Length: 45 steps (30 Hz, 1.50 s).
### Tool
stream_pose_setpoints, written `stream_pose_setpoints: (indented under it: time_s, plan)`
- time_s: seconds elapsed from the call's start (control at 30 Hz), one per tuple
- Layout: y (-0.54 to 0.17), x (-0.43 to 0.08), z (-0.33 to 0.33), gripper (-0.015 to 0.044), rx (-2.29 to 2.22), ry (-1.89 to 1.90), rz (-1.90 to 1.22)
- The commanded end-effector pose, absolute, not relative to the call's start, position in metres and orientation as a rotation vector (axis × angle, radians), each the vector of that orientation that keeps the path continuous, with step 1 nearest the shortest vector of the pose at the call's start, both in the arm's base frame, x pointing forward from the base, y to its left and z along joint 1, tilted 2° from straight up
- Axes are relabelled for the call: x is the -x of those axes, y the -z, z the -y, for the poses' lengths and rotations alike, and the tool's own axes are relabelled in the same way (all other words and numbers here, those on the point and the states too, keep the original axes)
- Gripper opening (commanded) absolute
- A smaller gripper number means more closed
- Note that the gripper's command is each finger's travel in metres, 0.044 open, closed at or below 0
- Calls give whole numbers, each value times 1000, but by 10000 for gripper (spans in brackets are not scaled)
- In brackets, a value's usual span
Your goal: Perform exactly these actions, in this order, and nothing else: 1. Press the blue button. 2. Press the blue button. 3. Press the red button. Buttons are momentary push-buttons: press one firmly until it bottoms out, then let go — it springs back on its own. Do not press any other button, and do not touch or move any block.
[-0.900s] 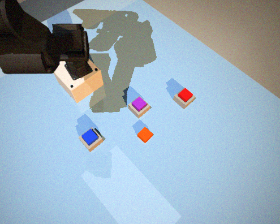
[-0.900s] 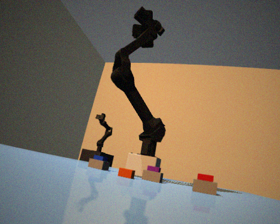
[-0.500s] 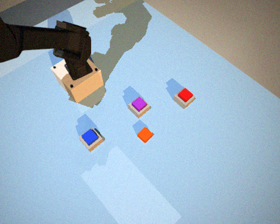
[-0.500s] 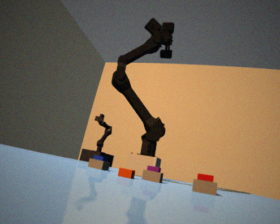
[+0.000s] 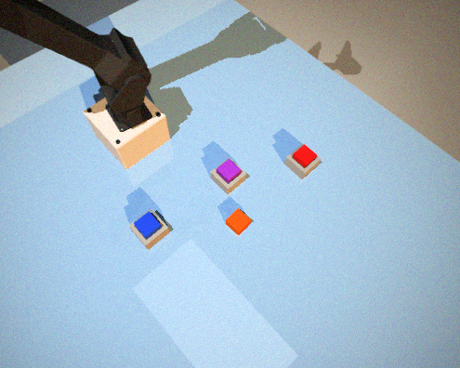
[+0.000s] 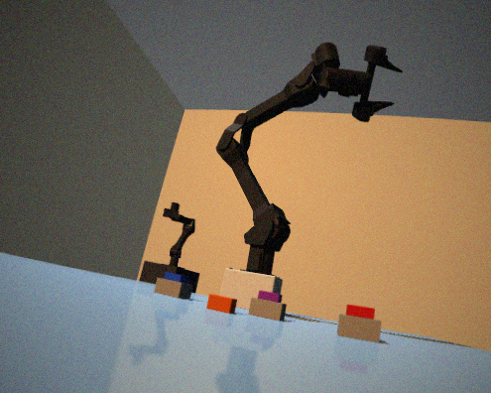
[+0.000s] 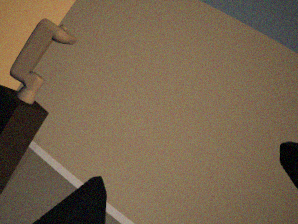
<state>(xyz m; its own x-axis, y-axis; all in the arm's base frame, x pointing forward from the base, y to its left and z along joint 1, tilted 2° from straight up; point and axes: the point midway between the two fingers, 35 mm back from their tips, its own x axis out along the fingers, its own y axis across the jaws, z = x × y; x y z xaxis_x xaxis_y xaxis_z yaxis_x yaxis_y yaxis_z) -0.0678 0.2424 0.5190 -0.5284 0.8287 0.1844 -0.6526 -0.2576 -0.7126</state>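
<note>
The blue button (image 5: 148,225) (image 6: 175,277) stands on a tan base at lower left in the top view and at the left in the exterior view. The red button (image 5: 304,155) (image 6: 360,312) stands on a similar base at the right in both views. Both caps stand up above their bases. My gripper (image 6: 397,87) (image 7: 193,169) is open and empty. It is high in the air at the upper right of the exterior view, far above the buttons, with its fingers pointing sideways to the right. It is out of view in the top view. The wrist view shows no button.
A purple button (image 5: 229,170) (image 6: 269,296) stands between the blue and red ones. An orange block (image 5: 239,222) (image 6: 220,304) lies near it. The arm rises from a pale box (image 5: 144,144) (image 6: 236,285). A second dark arm (image 6: 188,228) stands in the background.
</note>
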Motion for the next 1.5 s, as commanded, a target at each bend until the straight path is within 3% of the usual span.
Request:
stream_pose_setpoints:
  time_s: [0.0,0.3,0.47,0.63,0.83,1.07,1.33,1.47]
  plan:
    - [-477,11,-278,400,415,-1789,684]
    - [-361,-154,-275,400,602,-1355,39]
    - [-294,-227,-222,400,616,-1087,-306]
    - [-231,-269,-145,400,572,-816,-638]
    - [-164,-271,-43,400,450,-503,-1017]
    - [-106,-214,55,400,215,-180,-1424]
    - [-96,-194,71,400,146,-115,-1513]
    - [-56,-198,72,295,146,-115,-1513]
